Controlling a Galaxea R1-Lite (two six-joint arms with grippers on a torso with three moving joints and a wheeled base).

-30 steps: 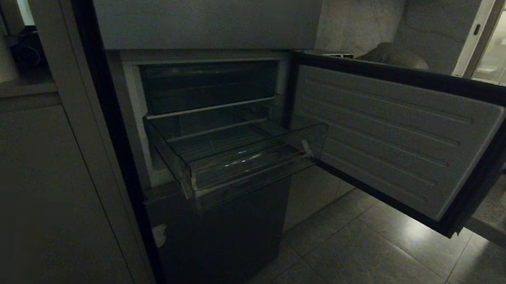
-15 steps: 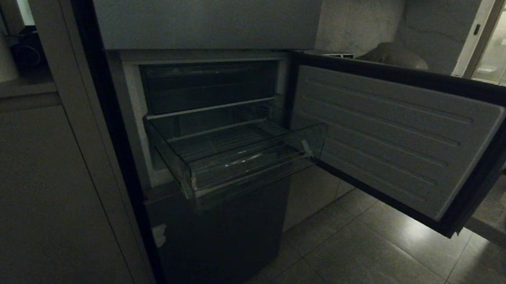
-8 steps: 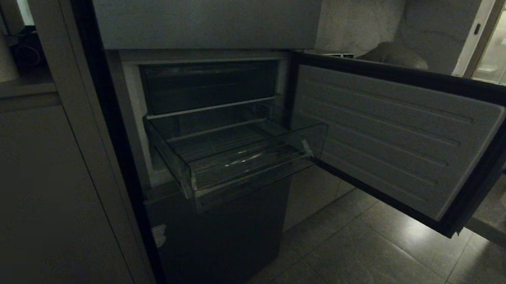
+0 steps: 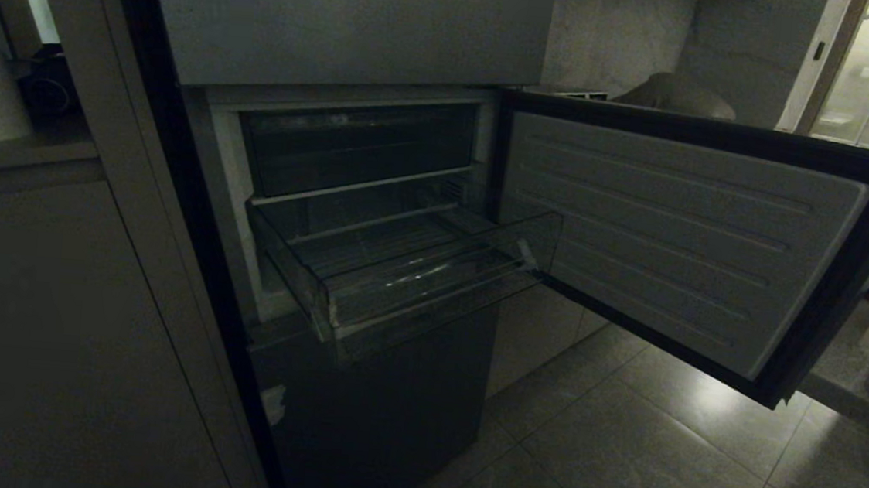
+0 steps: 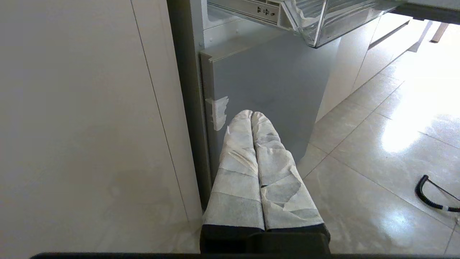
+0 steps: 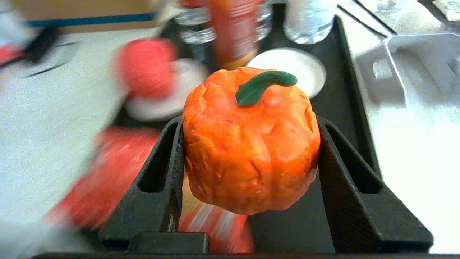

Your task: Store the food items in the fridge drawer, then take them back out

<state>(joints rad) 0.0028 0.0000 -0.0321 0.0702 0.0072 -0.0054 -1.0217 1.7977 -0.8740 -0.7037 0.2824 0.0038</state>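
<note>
Left gripper [image 5: 251, 114], fingers pressed together, hangs low before the fridge [image 4: 361, 393]. The fridge drawer [image 4: 408, 281] projects empty beside the open door [image 4: 676, 232]. Right of the fridge, right gripper [image 6: 248, 144] clamps an orange pumpkin-shaped food item [image 6: 251, 144] above a black tray [image 6: 345, 90].

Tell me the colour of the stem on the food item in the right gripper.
Green, on an orange food item; the right wrist view shows the stem best.

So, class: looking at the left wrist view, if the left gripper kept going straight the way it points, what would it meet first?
The left gripper, its taped fingers pressed together, points at the fridge's lower door panel, near a tape scrap. That panel would probably come first, though the gap is hard to judge. The pulled-out drawer sits above that line.
</note>
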